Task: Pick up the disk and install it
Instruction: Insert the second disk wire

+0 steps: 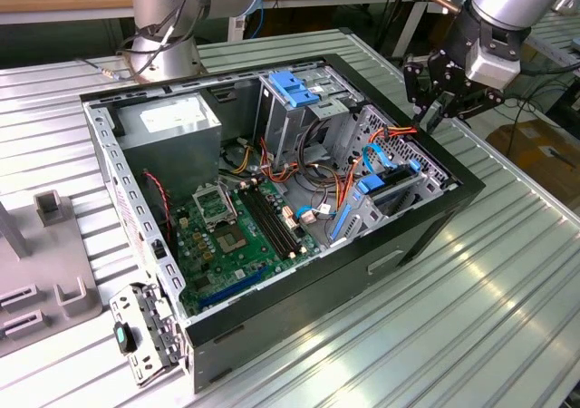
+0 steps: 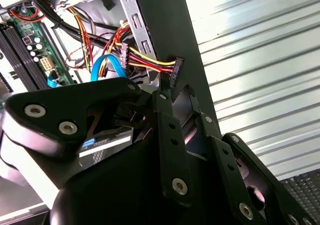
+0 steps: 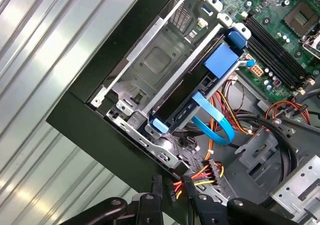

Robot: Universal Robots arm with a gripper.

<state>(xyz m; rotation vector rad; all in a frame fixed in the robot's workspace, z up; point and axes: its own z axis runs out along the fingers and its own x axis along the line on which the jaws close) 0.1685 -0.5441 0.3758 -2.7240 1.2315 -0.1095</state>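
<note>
I see my hand (image 1: 433, 109) hovering at the open computer case's (image 1: 426, 236) rim by the power connector (image 3: 172, 191), fingers narrow and holding nothing. The disk (image 3: 192, 107) sits in its drive bay beside the motherboard (image 1: 236, 236).

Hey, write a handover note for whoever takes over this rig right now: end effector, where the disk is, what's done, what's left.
End effector: hovers at the middle of the front rim of the computer case, right beside the loose power connector.
Disk: on edge in the drive cage, with its blue frame on.
Done: the disk appears seated in the cage.
Left: the power connector hangs free, not plugged in.
</note>
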